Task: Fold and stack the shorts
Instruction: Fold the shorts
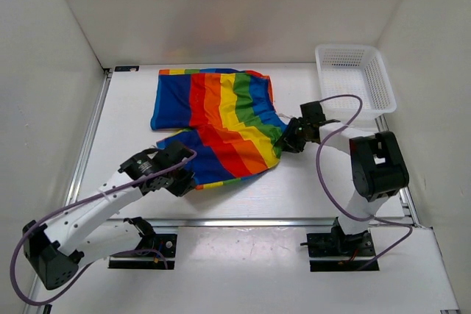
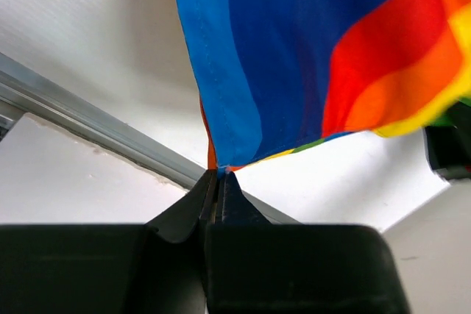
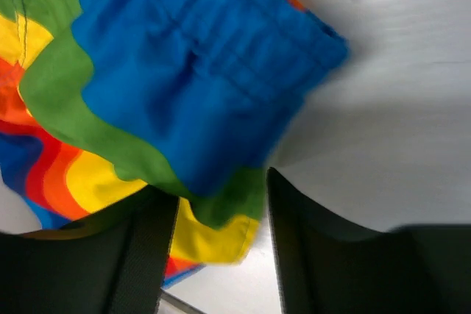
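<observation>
Mostly spread out, the shorts (image 1: 221, 119) lie mid-table (image 1: 316, 189). The left gripper (image 2: 219, 176) is pinched tight on their near blue corner. The right gripper (image 3: 221, 204) straddles their right edge, fingers well apart and unclamped.

White table (image 1: 294, 189), rainbow-striped shorts (image 1: 221, 123) spread across its middle, white mesh basket (image 1: 380, 82) at far right corner

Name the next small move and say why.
Probably close the right gripper: its jaws stand open around an edge of the shorts, while the left gripper pinches a blue corner, so both could then lift for the fold.
</observation>
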